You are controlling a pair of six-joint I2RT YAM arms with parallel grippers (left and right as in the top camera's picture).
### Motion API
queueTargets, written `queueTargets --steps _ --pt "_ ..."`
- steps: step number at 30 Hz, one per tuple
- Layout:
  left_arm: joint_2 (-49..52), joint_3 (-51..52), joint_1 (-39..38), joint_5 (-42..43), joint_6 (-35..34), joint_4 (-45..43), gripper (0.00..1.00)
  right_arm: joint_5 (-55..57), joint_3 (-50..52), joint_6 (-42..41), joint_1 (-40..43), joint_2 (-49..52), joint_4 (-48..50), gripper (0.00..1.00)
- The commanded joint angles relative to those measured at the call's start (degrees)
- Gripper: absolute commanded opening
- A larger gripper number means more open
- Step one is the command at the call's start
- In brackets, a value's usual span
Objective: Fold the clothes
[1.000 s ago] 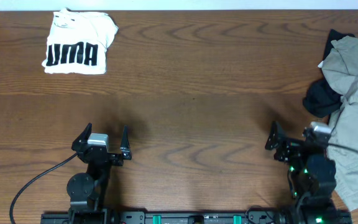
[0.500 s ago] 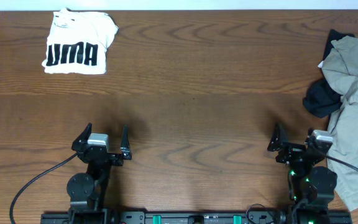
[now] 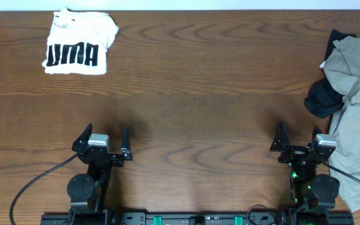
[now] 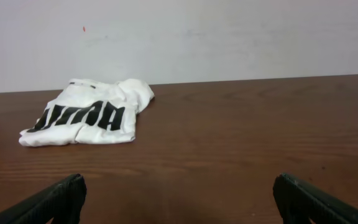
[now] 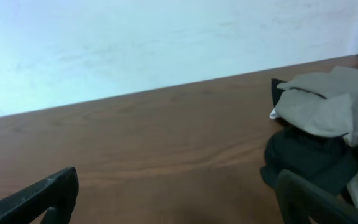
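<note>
Clothes lie heaped just beside the right claw.

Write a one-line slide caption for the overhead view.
Left gripper and right gripper sit open; folded white T-shirt far left, grey and black clothes heaped right.

The bench was seen in a warm dark brown, streaked all over with darker, wavy wood grain. A white T-shirt was marked with bold black letters, "UMA" being readable, and a small black print was noted near its collar. A grey-beige garment was shown plain, without pattern. A black garment beside it was likewise plain. The jaws of the left arm and the right arm were rendered black, each topped by a pale grey block. Green lights were seen on the right arm. A black cable was observed. The wall was shown off-white.
</note>
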State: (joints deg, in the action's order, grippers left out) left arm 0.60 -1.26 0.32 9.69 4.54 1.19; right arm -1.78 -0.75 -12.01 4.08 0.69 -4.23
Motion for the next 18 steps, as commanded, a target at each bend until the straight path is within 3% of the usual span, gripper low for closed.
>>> queueTargets --steps 1,8,18 --pt "-0.4 1.0 0.3 1.2 0.2 1.8 0.98 -0.6 0.5 4.3 1.0 -0.4 0.2 0.99" --pt "-0.4 1.0 0.3 1.2 0.2 1.8 0.98 -0.6 0.5 14.9 1.1 -0.4 0.2 0.99" --pt "-0.4 1.0 0.3 1.2 0.2 1.8 0.98 -0.8 0.5 12.1 1.1 -0.4 0.2 0.99"
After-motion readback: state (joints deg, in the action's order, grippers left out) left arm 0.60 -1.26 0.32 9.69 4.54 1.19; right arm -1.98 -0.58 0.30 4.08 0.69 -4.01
